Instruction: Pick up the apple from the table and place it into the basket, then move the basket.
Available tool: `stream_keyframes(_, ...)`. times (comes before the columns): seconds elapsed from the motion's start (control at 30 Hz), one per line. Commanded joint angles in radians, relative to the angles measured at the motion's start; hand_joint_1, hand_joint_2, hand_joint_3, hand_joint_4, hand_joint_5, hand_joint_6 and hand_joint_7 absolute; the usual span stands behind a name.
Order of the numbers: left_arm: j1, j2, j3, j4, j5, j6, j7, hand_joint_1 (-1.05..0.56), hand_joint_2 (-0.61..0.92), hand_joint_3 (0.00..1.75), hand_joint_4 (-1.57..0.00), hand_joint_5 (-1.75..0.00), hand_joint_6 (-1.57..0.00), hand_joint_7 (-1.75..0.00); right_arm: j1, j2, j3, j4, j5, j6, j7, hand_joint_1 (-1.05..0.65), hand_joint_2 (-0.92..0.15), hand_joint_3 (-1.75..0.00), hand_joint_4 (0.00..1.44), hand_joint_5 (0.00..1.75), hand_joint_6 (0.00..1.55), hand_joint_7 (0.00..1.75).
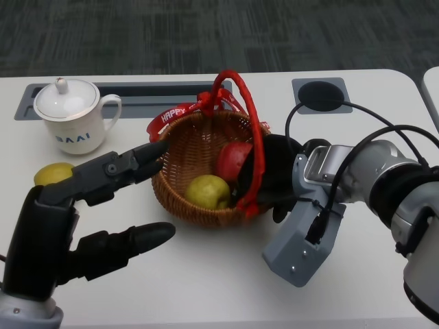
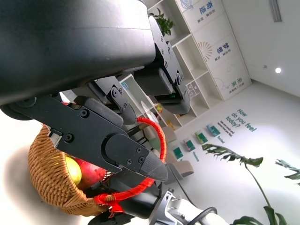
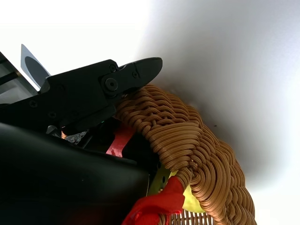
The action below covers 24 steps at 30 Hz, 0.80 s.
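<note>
Head view: red apple [image 1: 233, 160] lies inside wicker basket [image 1: 180, 188], beside a yellow-green fruit [image 1: 206, 191].

The basket [image 1: 199, 161] stands on the desk [image 1: 206, 288] near its middle, well in from every edge. In it lie the apple [image 1: 233, 160], toward the right side, and a pear [image 1: 207, 191] just in front and to the left, the two touching. A lidded mug [image 1: 72, 114] stands toward the far left corner, beside a recessed tray [image 1: 147, 99] along the far edge. Another fruit [image 1: 53, 173] lies in front of the mug, partly hidden behind the left hand [image 1: 89, 205]. The right hand [image 1: 274, 178] is against the basket's right side. A round port [image 1: 321, 96] sits by the far edge, behind that hand.
</note>
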Motion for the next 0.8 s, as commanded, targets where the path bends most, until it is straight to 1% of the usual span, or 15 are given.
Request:
stream_keyframes(0.03,0.011,0.002,0.010,-0.007,-0.010,-0.019,0.016,-0.48,0.86,0.00,-0.85,-0.01,-0.76,-0.01,-0.002,0.021,-0.010,0.003,0.014,-0.029,0.007,-0.17,-0.82,0.00,1.14,0.02,0.92,0.01)
stream_keyframes(0.1,0.008,-0.001,0.012,0.000,-0.003,-0.030,0.021,-0.47,0.86,0.00,-0.85,-0.01,-0.76,-0.01,-0.001,0.006,-0.019,0.002,0.019,-0.048,-0.033,-0.16,-0.81,0.00,1.16,0.02,0.96,0.03)
stream_keyframes(0.17,0.007,-0.005,0.013,0.004,0.005,-0.039,0.028,-0.47,0.86,0.00,-0.85,-0.01,-0.76,-0.01,0.002,-0.010,-0.032,0.004,0.029,-0.067,-0.051,-0.17,-0.83,-0.01,1.21,0.05,0.98,0.03)
stream_keyframes(0.23,0.009,-0.009,0.014,-0.001,0.010,-0.047,0.035,-0.46,0.87,0.00,-0.85,-0.01,-0.76,0.00,0.005,-0.021,-0.046,0.010,0.042,-0.072,-0.041,-0.22,-0.86,-0.02,1.24,0.06,0.98,0.02)
stream_keyframes(0.33,0.015,-0.016,0.013,-0.011,0.018,-0.066,0.045,-0.47,0.87,0.00,-0.85,-0.01,-0.77,0.00,0.010,-0.035,-0.077,0.021,0.066,-0.048,0.005,-0.32,-0.91,-0.04,1.23,0.05,0.96,0.01)
stream_keyframes(0.4,0.027,-0.023,0.010,-0.025,0.029,-0.073,0.053,-0.48,0.87,0.00,-0.86,-0.01,-0.77,-0.01,0.010,-0.046,-0.094,0.027,0.078,-0.011,0.032,-0.35,-0.92,-0.06,1.20,0.03,0.92,0.00)
stream_keyframes(0.47,0.048,-0.030,0.008,-0.047,0.042,-0.076,0.060,-0.50,0.87,0.00,-0.87,-0.01,-0.77,-0.01,0.007,-0.057,-0.108,0.030,0.084,0.033,0.041,-0.32,-0.92,-0.10,1.16,0.02,0.86,0.00)
stream_keyframes(0.57,0.096,-0.038,0.003,-0.085,0.046,-0.079,0.062,-0.51,0.87,0.00,-0.88,-0.01,-0.78,-0.01,-0.008,-0.070,-0.150,0.039,0.116,0.112,0.082,-0.34,-0.92,-0.23,1.06,0.02,0.82,0.00)
stream_keyframes(0.6,0.115,-0.041,0.001,-0.097,0.044,-0.082,0.061,-0.51,0.86,0.00,-0.88,-0.01,-0.78,-0.01,-0.016,-0.073,-0.167,0.042,0.129,0.143,0.102,-0.34,-0.92,-0.23,1.05,0.02,0.82,0.01)
stream_keyframes(0.73,0.182,-0.052,-0.008,-0.121,0.049,-0.121,0.061,-0.50,0.86,0.00,-0.88,-0.01,-0.79,-0.01,-0.040,-0.080,-0.227,0.048,0.165,0.269,0.142,-0.32,-0.92,-0.13,1.10,0.04,0.87,0.02)
stream_keyframes(0.8,0.219,-0.058,-0.011,-0.131,0.057,-0.152,0.063,-0.49,0.86,0.00,-0.89,-0.01,-0.79,-0.01,-0.046,-0.087,-0.261,0.050,0.184,0.321,0.162,-0.32,-0.92,-0.13,1.09,0.03,0.89,0.02)
